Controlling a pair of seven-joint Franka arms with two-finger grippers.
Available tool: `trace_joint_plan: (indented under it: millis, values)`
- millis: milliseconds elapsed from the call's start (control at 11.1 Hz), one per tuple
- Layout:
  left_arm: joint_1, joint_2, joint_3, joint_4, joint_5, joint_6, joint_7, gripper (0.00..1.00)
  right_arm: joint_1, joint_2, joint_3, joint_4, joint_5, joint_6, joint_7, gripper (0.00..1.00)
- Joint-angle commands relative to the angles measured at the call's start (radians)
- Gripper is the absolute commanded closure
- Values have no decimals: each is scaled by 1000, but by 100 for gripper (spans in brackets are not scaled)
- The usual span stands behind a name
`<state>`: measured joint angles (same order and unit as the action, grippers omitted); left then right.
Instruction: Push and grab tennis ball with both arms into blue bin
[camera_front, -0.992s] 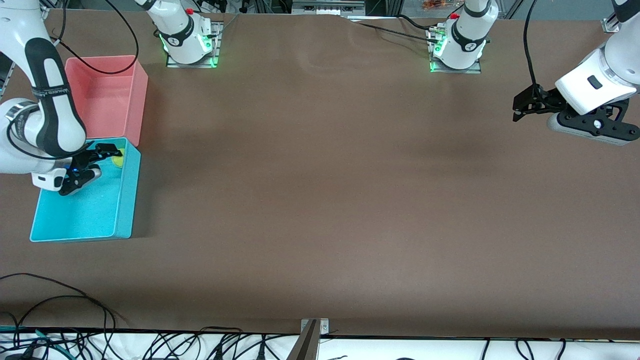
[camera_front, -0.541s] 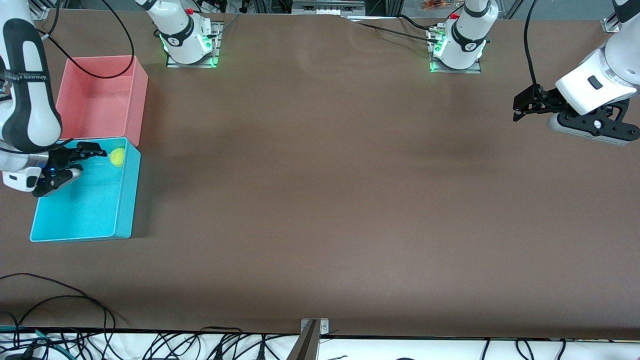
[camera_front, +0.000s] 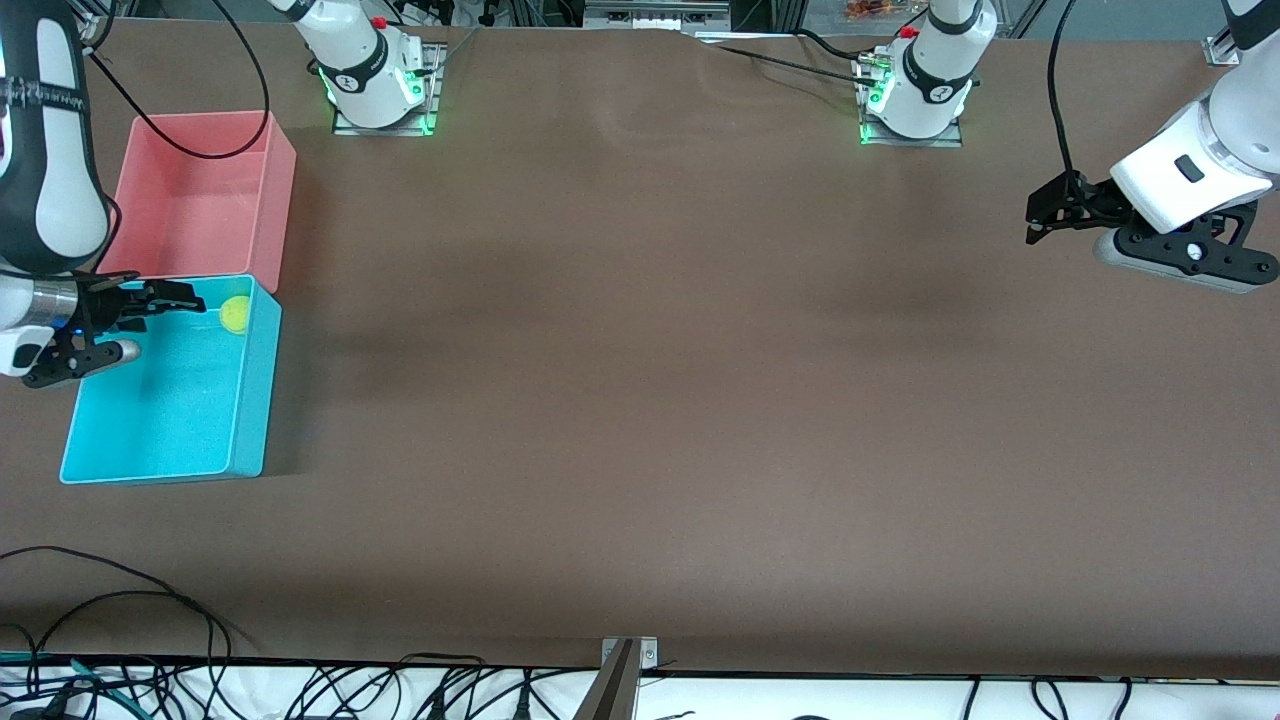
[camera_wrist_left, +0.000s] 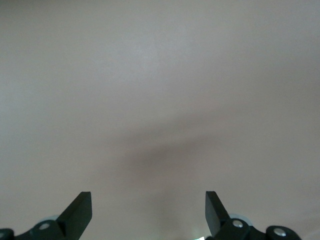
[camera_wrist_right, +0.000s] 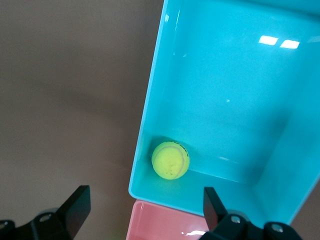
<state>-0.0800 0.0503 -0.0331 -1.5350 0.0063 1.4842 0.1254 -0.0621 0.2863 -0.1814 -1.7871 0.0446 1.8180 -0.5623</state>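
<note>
Your table (camera_front: 640, 400) fills the front view, bare brown across its middle. At the middle left of that frame sits the blue bin (camera_front: 160, 420), its short end touching a pink bin (camera_front: 200, 190) just above it, a pairing that looks meant to test which container you pick. The ball (camera_front: 235, 315) rests inside the blue bin, in the corner next to the pink bin, so the task reads as done.

The right gripper (camera_front: 150, 305) hangs over the blue bin's upper left edge with its fingers spread and empty, placed as you would expect just after a release. The left gripper (camera_front: 1040, 215) waits at the upper right of the frame, over bare table well apart from both bins, fingers also apart with nothing between them.

Much of the right arm is cut off by the frame's left edge, and it covers part of the pink bin's rim. Only the black fingertips (camera_wrist_left: 80, 212) show in the left wrist view, above blank tabletop. The ball's seam is barely readable in the right wrist view.
</note>
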Motion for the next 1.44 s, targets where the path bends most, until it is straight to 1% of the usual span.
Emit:
trace_joint_plan:
  millis: [0,90,361,451,541,631,722,812,902,992,1082,1263,1353]
  values:
    - [3,10,-4,22,17,-3,23,0,2,-116,74,6,-75,-55,196,0]
    - [5,8,-4,21,14,8,23,0,13,-145,97,15,-78,-77,288,0]
    - [3,10,-4,19,14,10,22,0,77,-203,105,58,-89,-130,461,0]
    - [5,10,-4,19,14,10,22,0,77,-217,135,93,-89,-147,494,0]
    - [5,10,-4,19,14,10,23,0,73,-214,160,162,-88,-187,519,0]
    - [5,10,-4,19,14,10,23,0,70,-211,169,225,-72,-215,539,0]
    - [5,10,-2,18,14,10,23,0,71,-214,169,254,-69,-235,547,0]
    - [5,10,-2,16,14,10,23,0,73,-223,162,261,-71,-264,539,0]
    - [5,10,-2,16,14,10,23,0,73,-226,155,262,-48,-331,529,0]
    - [5,10,-2,13,14,10,23,0,73,-226,142,262,15,-327,542,0]
    - [6,10,-2,15,14,10,23,0,74,-223,116,261,50,-281,541,0]
    - [5,11,-2,15,14,10,23,0,79,-223,114,261,11,-264,529,0]
    - [6,14,-2,15,14,10,23,0,80,-223,109,259,21,-261,527,0]
